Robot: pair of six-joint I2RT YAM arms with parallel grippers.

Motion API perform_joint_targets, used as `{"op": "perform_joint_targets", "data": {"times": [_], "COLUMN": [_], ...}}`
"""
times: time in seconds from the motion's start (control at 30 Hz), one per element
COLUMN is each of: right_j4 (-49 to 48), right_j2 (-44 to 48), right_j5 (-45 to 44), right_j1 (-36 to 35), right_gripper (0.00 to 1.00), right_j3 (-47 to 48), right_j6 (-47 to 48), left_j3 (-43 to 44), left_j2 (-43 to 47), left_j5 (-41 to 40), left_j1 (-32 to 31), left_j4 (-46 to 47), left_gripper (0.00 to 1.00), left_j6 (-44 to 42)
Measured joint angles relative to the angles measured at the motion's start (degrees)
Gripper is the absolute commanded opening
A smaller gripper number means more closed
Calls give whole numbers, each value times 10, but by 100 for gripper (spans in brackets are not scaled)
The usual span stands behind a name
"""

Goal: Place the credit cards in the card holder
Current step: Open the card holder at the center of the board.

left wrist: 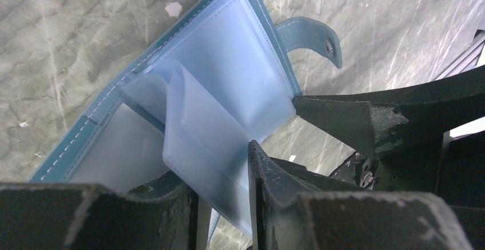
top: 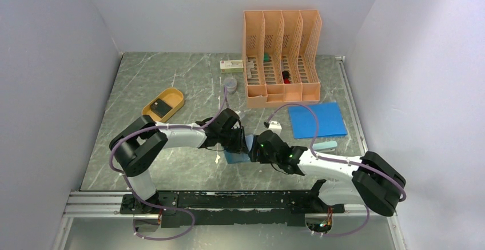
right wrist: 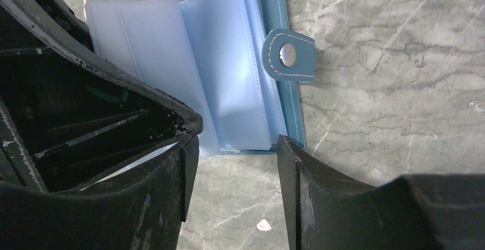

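— What does the top view alone show?
— A dark card (top: 162, 108) in the orange oval tray (top: 178, 95), far left. Other cards I cannot make out.
— And the wallet (left wrist: 229, 50)?
— Mid-table, open; from above it is mostly hidden. Wrist views show a stitched teal cover, snap tab (right wrist: 289, 55), frosted clear pockets (right wrist: 229, 67). The left gripper (left wrist: 220, 170) pinches one pocket leaf; the right gripper (right wrist: 237, 141) gapes at its edge, gripping nothing.

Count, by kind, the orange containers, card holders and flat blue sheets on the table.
orange containers: 2, the oval tray and the file rack
card holder: 1
flat blue sheet: 1
total: 4
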State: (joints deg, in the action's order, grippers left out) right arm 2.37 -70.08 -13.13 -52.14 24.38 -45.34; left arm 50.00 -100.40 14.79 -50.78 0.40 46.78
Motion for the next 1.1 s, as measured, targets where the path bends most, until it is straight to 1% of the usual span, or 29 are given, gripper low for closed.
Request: {"op": "perform_joint_targets", "data": {"times": [0.4,0.63,0.7,0.87,1.0,1.1], "right_j4": [-26,-17,5,73,81,75], "right_j2": [-31,-15,7,108,180,184], "right_j5": [-17,-14,-10,-6,12,29], "right_j1": [0,0,0,-1,-1,-2], "right_gripper": [56,60,60,58,53,51], "right_j3": [12,9,5,-2,-2,-2], "right_j6": [0,-9,-9,-3,23,46], "left_j3": [1,1,1,1,1,1], "left_j2": [11,12,12,12,12,12], "left_j5": [-8,-7,-7,-7,-7,-6], "left_j1": [10,12,12,12,12,12], "left_j4": [-26,-28,-28,-29,-29,-29], "left_gripper": [33,32,32,33,33,33], "left_j6": [-10,-12,-12,-12,-12,-12]}}
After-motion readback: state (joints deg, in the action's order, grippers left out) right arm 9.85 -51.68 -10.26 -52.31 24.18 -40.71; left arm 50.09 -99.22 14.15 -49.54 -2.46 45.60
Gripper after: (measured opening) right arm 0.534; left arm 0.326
